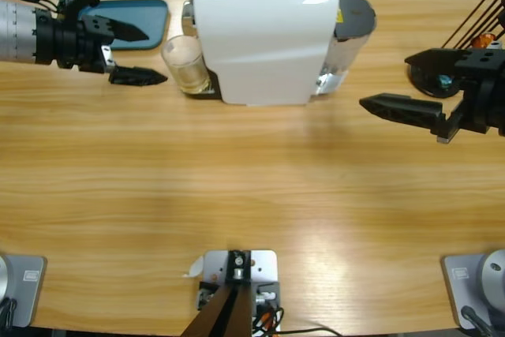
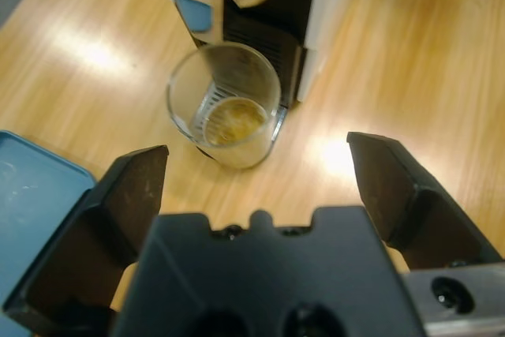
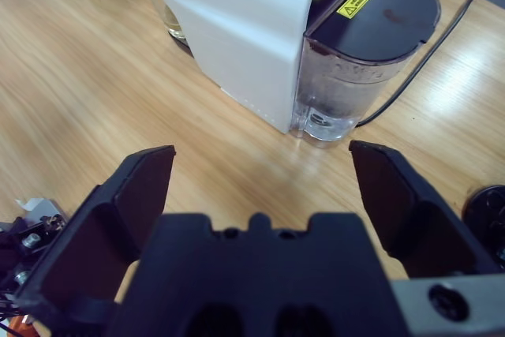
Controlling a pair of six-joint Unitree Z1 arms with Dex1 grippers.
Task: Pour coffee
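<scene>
— Since the tumbler (image 2: 227, 106) with the coffee (image 2: 230, 120) stands at the coffee machine (image 1: 264, 33), which arm is nearer?

— The left gripper (image 1: 138, 54), jaws spread, tumbler straight ahead (upright). The right gripper (image 1: 402, 108) is spread too, well apart.

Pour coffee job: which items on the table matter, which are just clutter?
Job: glass tumbler under the spout, coffee in it, white coffee machine, open left gripper.
Lying about: blue tray, open right gripper, idle.
</scene>
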